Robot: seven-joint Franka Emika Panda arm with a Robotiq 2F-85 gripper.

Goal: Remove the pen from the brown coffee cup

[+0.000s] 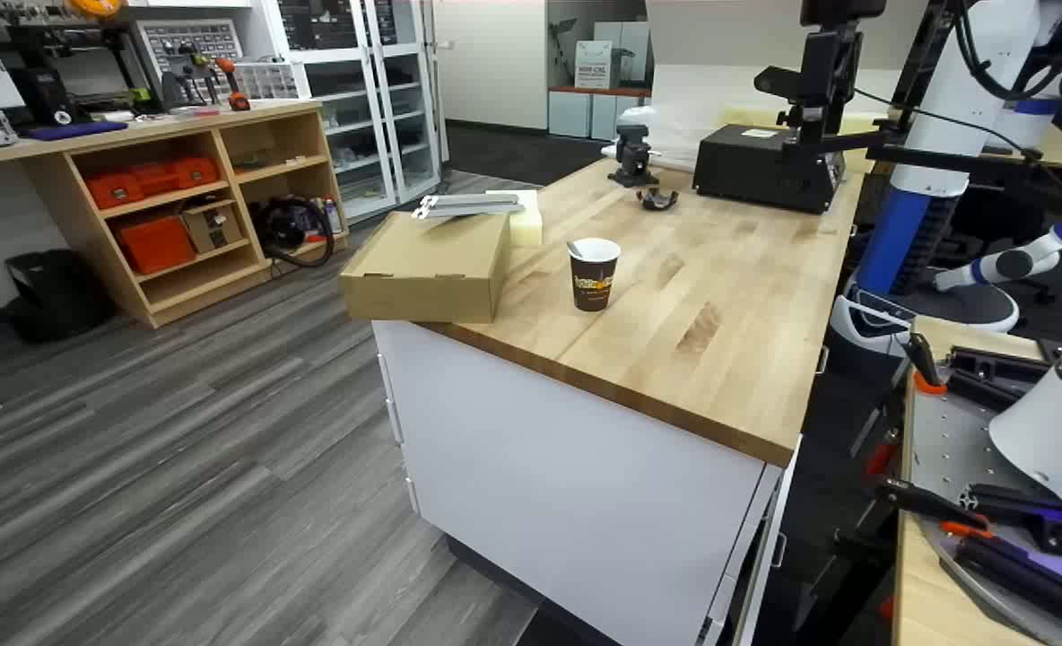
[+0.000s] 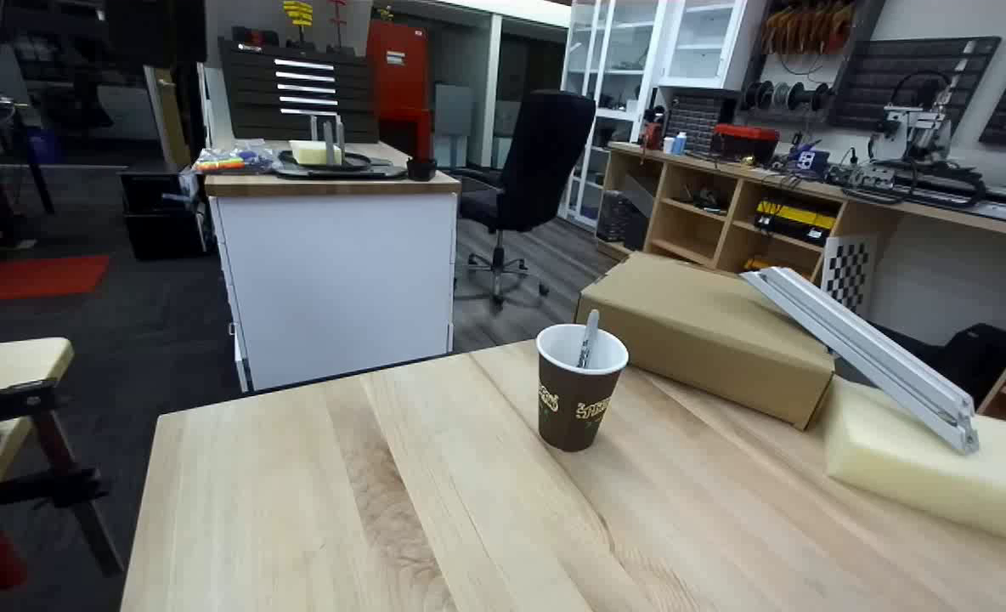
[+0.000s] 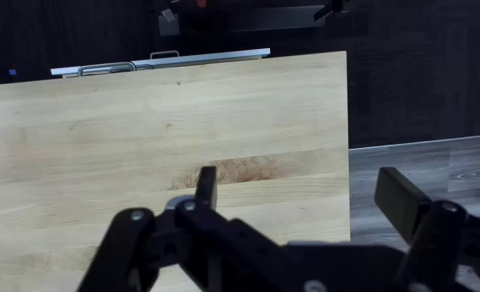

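The brown coffee cup (image 1: 593, 285) stands upright on the wooden table near its end edge, with a white rim and yellow lettering. It also shows in an exterior view (image 2: 573, 408). The pen (image 2: 589, 337), grey with dark marks, leans inside the cup with its end above the rim. Its tip also shows in an exterior view (image 1: 573, 249); its lower part is hidden in the cup. My gripper (image 3: 301, 188) is open and empty in the wrist view, high above the table corner. Cup and pen are out of the wrist view.
A cardboard box (image 2: 707, 331) stands close beside the cup. Behind it a metal bar (image 2: 877, 357) rests on a pale foam block (image 2: 936, 476). A black box (image 1: 755, 166) and a small black part (image 1: 657, 199) are farther along the table (image 3: 142, 134).
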